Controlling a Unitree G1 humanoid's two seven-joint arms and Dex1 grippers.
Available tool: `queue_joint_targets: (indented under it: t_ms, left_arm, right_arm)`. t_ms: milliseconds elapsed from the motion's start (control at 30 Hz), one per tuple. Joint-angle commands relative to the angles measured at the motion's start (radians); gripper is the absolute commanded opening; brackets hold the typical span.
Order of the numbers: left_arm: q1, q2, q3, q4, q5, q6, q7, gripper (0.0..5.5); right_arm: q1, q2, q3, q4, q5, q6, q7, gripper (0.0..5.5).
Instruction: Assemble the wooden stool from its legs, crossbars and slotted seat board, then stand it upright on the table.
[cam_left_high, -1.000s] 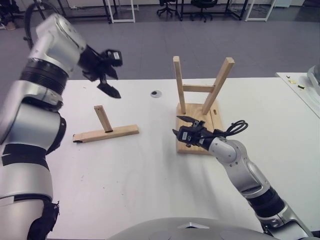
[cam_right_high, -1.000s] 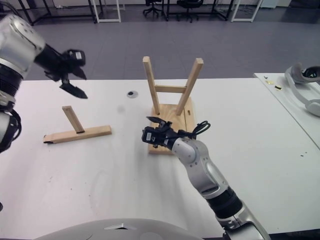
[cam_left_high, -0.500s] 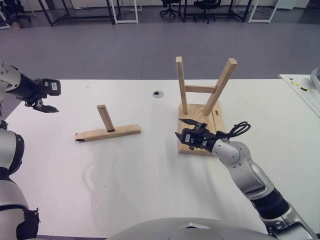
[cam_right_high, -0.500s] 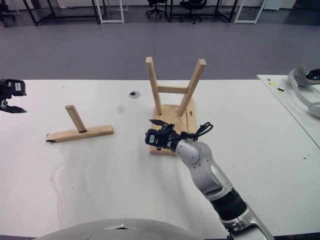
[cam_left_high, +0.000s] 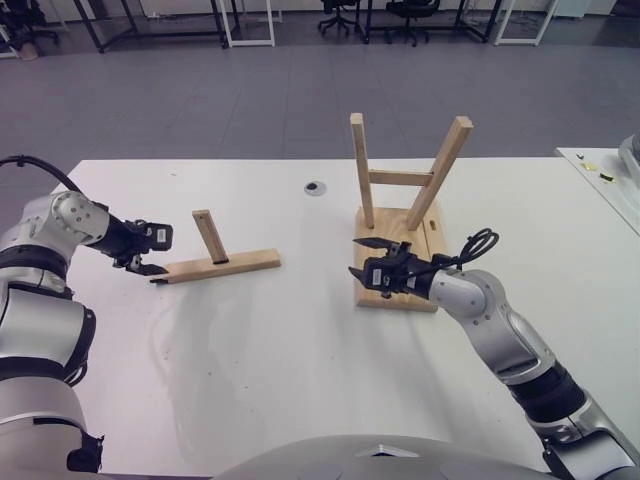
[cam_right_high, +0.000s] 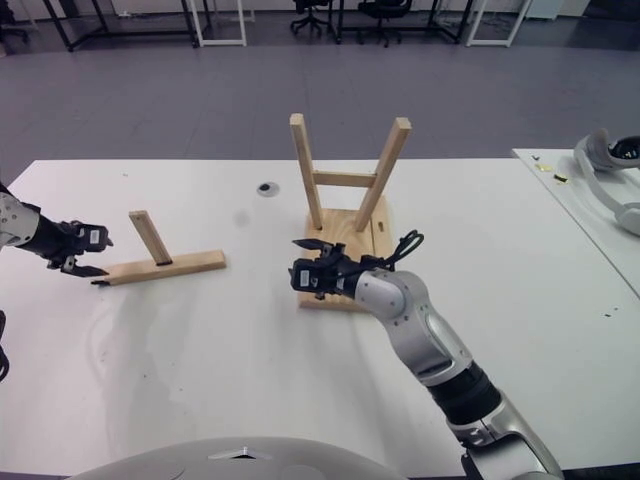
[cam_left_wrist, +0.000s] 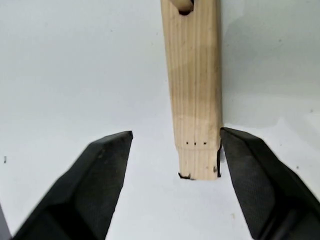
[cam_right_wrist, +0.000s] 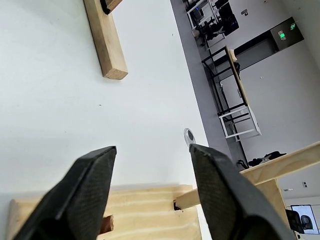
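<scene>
The slotted seat board (cam_left_high: 412, 290) lies flat on the white table. Two legs (cam_left_high: 359, 165) joined by a crossbar (cam_left_high: 398, 178) stand up from it. To the left lies a loose leg (cam_left_high: 222, 266) with a short crossbar (cam_left_high: 209, 236) sticking up from it. My left gripper (cam_left_high: 150, 263) is open at that leg's left end. In the left wrist view the leg's end (cam_left_wrist: 196, 115) lies between the spread fingers (cam_left_wrist: 100, 175). My right gripper (cam_left_high: 371, 261) is open and hovers by the seat board's left edge (cam_right_wrist: 140, 210).
A small round grommet (cam_left_high: 314, 187) sits in the table behind the parts. A headset (cam_right_high: 612, 165) rests on a second table at the right. Bare table stretches in front of the parts and between them.
My left arm swung down from high above the table, out to the left, then in to the loose leg's left end. The right gripper has barely moved.
</scene>
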Motion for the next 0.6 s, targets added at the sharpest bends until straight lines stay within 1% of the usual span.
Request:
queue_joint_targets:
  t_ms: [33, 100, 300, 600]
  left_arm:
    - [0.04, -0.031, 0.038, -0.008, -0.027, 0.05, -0.029, 3.22]
    - [0.058, -0.043, 0.061, -0.012, -0.047, 0.077, -0.052, 3.22]
    - [0.123, -0.039, 0.077, -0.03, -0.038, 0.081, -0.003, 3.22]
    - [0.113, -0.053, 0.096, -0.047, -0.043, 0.096, 0.019, 3.22]
  right_arm:
    - [-0.045, -0.023, -0.014, 0.037, 0.02, -0.033, 0.026, 2.73]
    - [-0.059, -0.028, -0.02, 0.05, 0.027, -0.047, 0.032, 2.73]
    - [-0.09, -0.041, -0.023, 0.087, 0.045, -0.086, 0.052, 2.73]
    - [-0.089, -0.043, -0.022, 0.102, 0.048, -0.101, 0.053, 2.73]
